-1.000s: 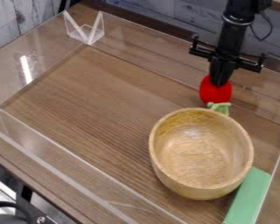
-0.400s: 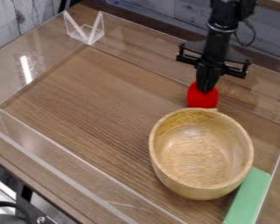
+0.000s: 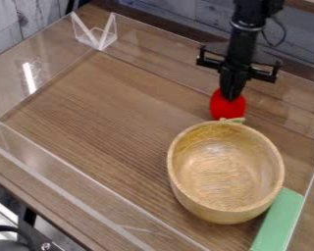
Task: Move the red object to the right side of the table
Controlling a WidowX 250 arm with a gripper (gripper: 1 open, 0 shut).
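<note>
The red object (image 3: 227, 104) is a small red toy, seen just behind the far rim of the wooden bowl on the right half of the table (image 3: 114, 113). A bit of its green end shows below it near the bowl rim. My gripper (image 3: 235, 94) comes straight down from above on a black arm and is shut on the red object's top. The fingertips are partly hidden against the toy. I cannot tell whether the toy touches the tabletop or hangs just above it.
A large wooden bowl (image 3: 226, 173) stands at the front right. A flat light-green block (image 3: 281, 224) lies beside it at the right front corner. Low clear acrylic walls (image 3: 42, 61) border the tabletop, with a clear bracket (image 3: 94, 31) at the far left.
The gripper and the red object moved together a little to the left, from behind the bowl's right side toward its middle. In the last half second they hardly moved.
</note>
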